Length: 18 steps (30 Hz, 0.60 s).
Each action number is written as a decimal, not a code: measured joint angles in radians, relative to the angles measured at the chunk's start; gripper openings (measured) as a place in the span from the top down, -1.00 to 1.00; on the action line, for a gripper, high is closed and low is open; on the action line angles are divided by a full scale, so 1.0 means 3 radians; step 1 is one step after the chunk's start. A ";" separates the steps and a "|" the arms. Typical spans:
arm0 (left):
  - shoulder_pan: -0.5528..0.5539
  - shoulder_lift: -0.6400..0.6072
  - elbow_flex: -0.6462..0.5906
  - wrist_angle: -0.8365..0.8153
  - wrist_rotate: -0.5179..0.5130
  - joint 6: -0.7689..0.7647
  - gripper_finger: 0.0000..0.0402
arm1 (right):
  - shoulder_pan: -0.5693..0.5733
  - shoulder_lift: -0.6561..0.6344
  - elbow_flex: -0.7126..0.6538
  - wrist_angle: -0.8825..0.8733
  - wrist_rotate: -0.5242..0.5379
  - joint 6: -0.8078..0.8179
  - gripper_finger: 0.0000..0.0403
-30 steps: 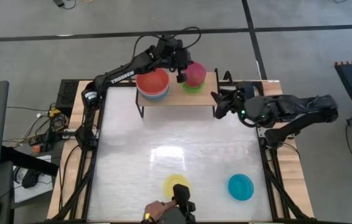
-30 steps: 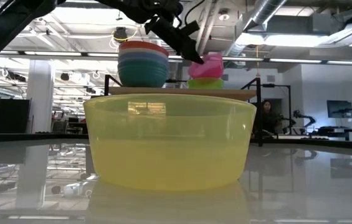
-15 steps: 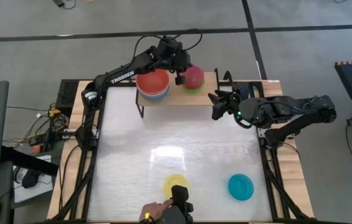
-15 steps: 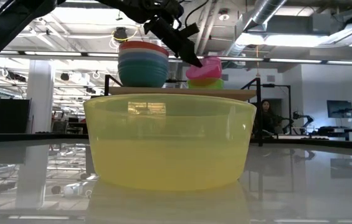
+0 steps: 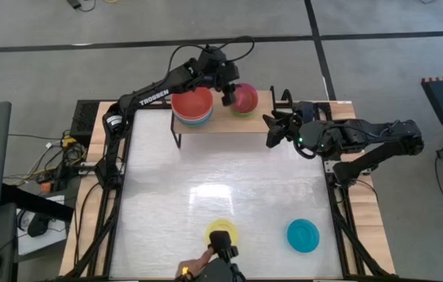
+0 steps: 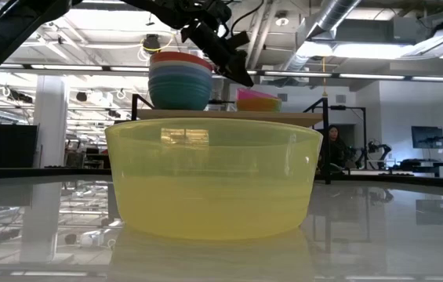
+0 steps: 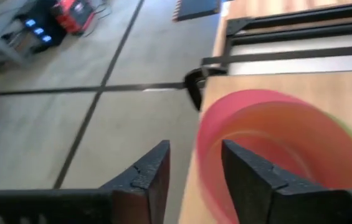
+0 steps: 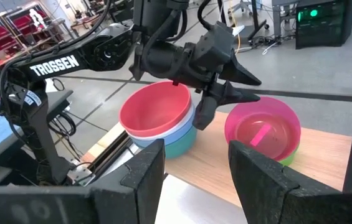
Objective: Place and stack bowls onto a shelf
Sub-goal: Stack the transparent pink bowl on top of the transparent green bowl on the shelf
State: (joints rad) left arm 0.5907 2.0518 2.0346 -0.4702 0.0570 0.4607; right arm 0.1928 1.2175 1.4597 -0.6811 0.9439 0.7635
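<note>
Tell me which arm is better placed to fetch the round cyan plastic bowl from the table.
Right: its gripper hangs open and empty on the cyan bowl's side. The left gripper is at the pink bowl on the shelf.

Counter [image 5: 229,180]: white, glossy, mirrors ceiling lights. Yellow bowl [image 6: 214,176]: translucent plastic, smooth, slight sheen. Pink bowl [image 8: 263,129]: glossy plastic. Red bowl [image 8: 156,110]: smooth plastic, softer sheen. Shelf [image 8: 225,171]: light wood top, matt; thin black metal legs. Arms: dark, matt.
</note>
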 joint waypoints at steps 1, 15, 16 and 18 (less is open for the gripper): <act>0.0001 0.0000 0.0000 0.0006 -0.0096 -0.0018 0.32 | 0.0000 0.0000 0.0000 0.0000 0.0000 -0.0002 -0.01; 0.0009 0.0034 -0.0009 0.0069 -0.0301 -0.0099 0.38 | 0.0003 -0.0001 0.0004 -0.0084 -0.0001 -0.0003 -0.01; 0.0009 0.0034 -0.0042 0.0079 -0.0301 -0.0098 0.39 | 0.0003 -0.0001 0.0004 -0.0084 -0.0001 -0.0002 -0.01; 0.0009 0.0034 -0.0089 0.0049 -0.0301 -0.0077 0.39 | 0.0003 -0.0001 0.0004 -0.0085 -0.0001 -0.0003 -0.01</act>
State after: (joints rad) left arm 0.5934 2.0621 2.0079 -0.4554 -0.0334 0.4377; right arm 0.1936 1.2171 1.4609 -0.7067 0.9436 0.7628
